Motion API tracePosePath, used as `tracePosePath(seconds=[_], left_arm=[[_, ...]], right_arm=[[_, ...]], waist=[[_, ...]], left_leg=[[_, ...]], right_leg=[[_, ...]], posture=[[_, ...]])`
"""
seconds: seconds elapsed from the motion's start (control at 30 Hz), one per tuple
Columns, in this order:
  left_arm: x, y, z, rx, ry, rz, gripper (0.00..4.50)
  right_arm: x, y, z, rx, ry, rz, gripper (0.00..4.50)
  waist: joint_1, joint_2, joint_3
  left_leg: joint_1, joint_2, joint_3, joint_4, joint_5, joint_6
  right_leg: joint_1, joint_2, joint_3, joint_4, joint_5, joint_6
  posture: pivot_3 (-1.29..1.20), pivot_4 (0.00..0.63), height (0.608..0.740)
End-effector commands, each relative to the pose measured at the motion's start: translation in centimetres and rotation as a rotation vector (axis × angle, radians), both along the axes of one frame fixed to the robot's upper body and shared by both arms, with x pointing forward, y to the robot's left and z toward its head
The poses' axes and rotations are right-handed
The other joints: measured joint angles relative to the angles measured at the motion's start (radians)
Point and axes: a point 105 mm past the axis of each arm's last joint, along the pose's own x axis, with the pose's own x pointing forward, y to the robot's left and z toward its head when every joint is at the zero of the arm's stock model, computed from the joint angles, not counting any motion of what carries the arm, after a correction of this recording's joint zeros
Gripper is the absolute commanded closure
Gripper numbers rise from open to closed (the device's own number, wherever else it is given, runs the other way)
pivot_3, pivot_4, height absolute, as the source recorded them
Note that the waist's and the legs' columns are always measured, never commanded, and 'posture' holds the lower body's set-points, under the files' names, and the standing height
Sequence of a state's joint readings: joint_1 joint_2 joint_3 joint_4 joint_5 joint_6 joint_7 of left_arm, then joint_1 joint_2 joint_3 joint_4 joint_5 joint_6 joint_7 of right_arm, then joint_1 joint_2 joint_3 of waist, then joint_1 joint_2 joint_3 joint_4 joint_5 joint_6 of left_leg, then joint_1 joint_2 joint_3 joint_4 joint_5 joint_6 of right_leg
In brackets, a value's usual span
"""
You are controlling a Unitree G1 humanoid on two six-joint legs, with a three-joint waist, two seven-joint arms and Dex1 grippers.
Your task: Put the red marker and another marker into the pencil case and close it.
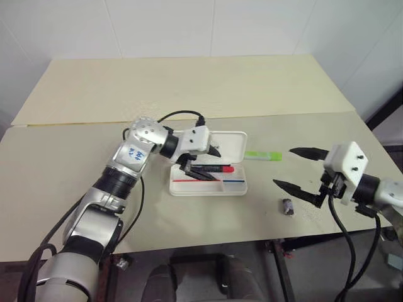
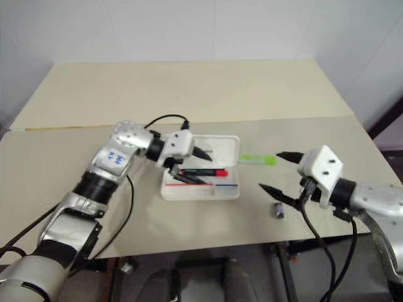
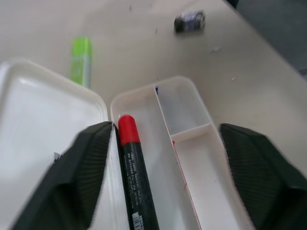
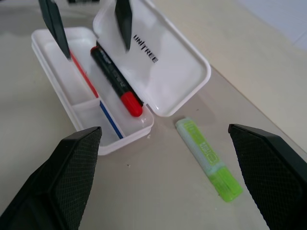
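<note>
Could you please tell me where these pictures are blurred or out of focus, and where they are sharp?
Left wrist view: left gripper's fingers soft and out of focus, red marker fairly clear. Right wrist view: the "UNITREE" lettering on the pencil case is legible, green marker crisp. Right eye view: slightly softer than the left eye view.

A white hard-plastic pencil case (image 4: 158,72) lies open on the table, its lid laid back flat with dark "UNITREE" lettering showing and a red and blue stripe running inside the tray. The red marker (image 4: 115,81), black-bodied with a red end, rests lengthwise in the tray's long compartment beside the hinge. The light-green marker (image 4: 208,159) lies flat on the table just beside the lid, outside the case.
</note>
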State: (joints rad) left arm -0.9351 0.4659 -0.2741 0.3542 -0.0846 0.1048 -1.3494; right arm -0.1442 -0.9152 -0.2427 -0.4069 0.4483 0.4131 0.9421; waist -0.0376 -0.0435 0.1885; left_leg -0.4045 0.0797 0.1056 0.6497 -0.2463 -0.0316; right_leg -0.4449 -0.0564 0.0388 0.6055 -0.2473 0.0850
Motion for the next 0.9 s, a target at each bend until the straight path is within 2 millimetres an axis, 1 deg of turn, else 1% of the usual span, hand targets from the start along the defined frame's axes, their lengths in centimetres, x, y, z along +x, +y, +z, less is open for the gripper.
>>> tracePosePath(seconds=[0.03, 0.1, 0.27, 0.37, 0.43, 0.5, 0.63, 0.73, 0.83, 0.9], left_arm=[[-0.2, 1.8, 3.0, -0.077, -0.077, -0.004, 0.03], [-0.1, 3.4, 4.1, -0.094, -0.091, 0.027, 0.03], [-1.0, 6.8, 6.2, -0.095, -0.087, 0.085, 0.03], [-0.6, 8.7, 7.8, -0.106, -0.135, 0.174, 0.03], [-0.4, 10.0, 8.5, -0.112, -0.155, 0.226, 0.03], [-0.4, 11.4, 8.4, -0.089, -0.164, 0.265, 0.03], [-0.7, 12.9, 7.8, -0.076, -0.159, 0.314, 0.03], [-1.0, 13.1, 7.4, -0.079, -0.158, 0.333, 0.03], [-1.6, 13.1, 7.0, -0.086, -0.151, 0.344, 0.03], [-1.8, 13.1, 6.8, -0.088, -0.149, 0.352, 0.03]], right_arm=[[1.1, -0.6, 0.1, -0.066, 0.020, 0.055, 0.00], [2.2, -1.1, -0.1, -0.098, 0.055, 0.089, 0.00], [4.7, -1.8, -0.5, -0.209, 0.127, 0.169, 0.00], [6.3, -1.8, -0.5, -0.268, 0.140, 0.208, 0.00], [7.6, -1.5, -0.3, -0.292, 0.142, 0.224, 0.00], [8.8, -1.1, -0.2, -0.319, 0.144, 0.241, 0.00], [10.8, -0.1, -0.2, -0.363, 0.155, 0.263, 0.00], [11.9, 0.7, -0.5, -0.398, 0.169, 0.270, 0.00], [12.4, 1.3, -1.6, -0.432, 0.204, 0.277, 0.00], [12.5, 1.5, -2.2, -0.456, 0.217, 0.278, 0.00]], waist=[[0.001, 0.000, 0.000], [0.001, 0.001, 0.000], [0.001, 0.003, 0.002], [0.001, 0.004, 0.003], [-0.004, 0.004, 0.003], [-0.009, 0.004, 0.003], [-0.021, 0.004, 0.003], [-0.024, 0.005, 0.003], [-0.025, 0.005, 0.003], [-0.024, 0.005, 0.003]], left_leg=[[0.000, 0.000, 0.000, 0.000, 0.000, 0.000], [0.000, 0.000, 0.000, 0.000, 0.000, 0.000], [0.000, 0.000, 0.000, -0.001, 0.000, 0.000], [0.000, 0.001, 0.001, -0.001, 0.000, 0.000], [0.000, 0.001, 0.000, -0.001, 0.000, 0.000], [0.000, 0.001, 0.001, -0.001, 0.000, 0.000], [0.000, 0.001, 0.001, -0.001, 0.000, -0.001], [0.000, 0.001, 0.001, -0.001, 0.000, -0.001], [0.000, 0.001, 0.001, -0.002, -0.001, -0.002], [0.000, 0.002, 0.002, -0.002, -0.002, -0.003]], right_leg=[[0.000, 0.000, 0.000, 0.000, 0.000, 0.000], [0.000, 0.001, 0.000, 0.001, 0.000, -0.001], [-0.001, 0.001, 0.000, 0.001, 0.000, 0.000], [-0.002, 0.001, 0.000, 0.002, 0.000, 0.000], [-0.002, 0.001, 0.000, 0.004, 0.000, 0.000], [-0.002, 0.001, 0.000, 0.005, 0.000, 0.000], [-0.003, 0.001, 0.000, 0.007, 0.000, 0.000], [-0.004, 0.001, 0.000, 0.008, 0.003, 0.005], [-0.005, 0.001, -0.001, 0.010, 0.006, 0.011], [-0.006, 0.001, -0.001, 0.012, 0.005, 0.011]], posture=[[0.00, 0.150, 0.740], [0.00, 0.150, 0.740], [0.00, 0.150, 0.740], [0.00, 0.150, 0.740], [0.00, 0.150, 0.740], [0.00, 0.150, 0.740], [0.00, 0.150, 0.740], [0.00, 0.150, 0.740], [0.00, 0.150, 0.740], [0.00, 0.150, 0.740]])
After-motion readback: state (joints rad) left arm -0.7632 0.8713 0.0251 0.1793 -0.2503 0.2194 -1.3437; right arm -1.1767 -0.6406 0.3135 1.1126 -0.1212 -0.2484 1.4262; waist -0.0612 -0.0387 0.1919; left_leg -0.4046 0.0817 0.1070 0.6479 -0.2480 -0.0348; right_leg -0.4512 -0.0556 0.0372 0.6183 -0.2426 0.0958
